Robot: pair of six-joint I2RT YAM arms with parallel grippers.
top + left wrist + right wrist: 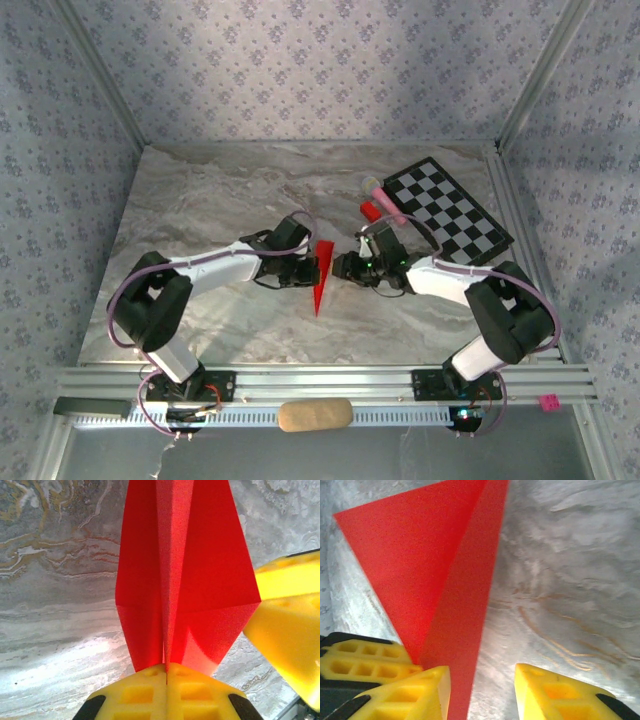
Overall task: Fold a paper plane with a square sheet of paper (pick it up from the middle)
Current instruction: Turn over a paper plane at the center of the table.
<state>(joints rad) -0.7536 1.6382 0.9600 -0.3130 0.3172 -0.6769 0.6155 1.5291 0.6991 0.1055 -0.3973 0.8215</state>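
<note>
The paper plane (322, 275) is a narrow bright red dart standing on edge at the table's middle, its tip toward the near edge. In the left wrist view the paper plane (185, 575) spreads two wings from a centre crease, and my left gripper (166, 669) is shut on that crease from the left. My right gripper (347, 267) sits just right of the dart. In the right wrist view its yellow fingers stand wide apart around my right gripper's gap (480, 692). One wing of the paper plane (420, 565) runs down beside the left finger (415, 695).
A black-and-white checkerboard (447, 208) lies at the back right, with a small red block (371, 211) and a pink item (385, 198) by its left corner. A tan oblong object (315, 414) rests on the front rail. Patterned walls close in the table.
</note>
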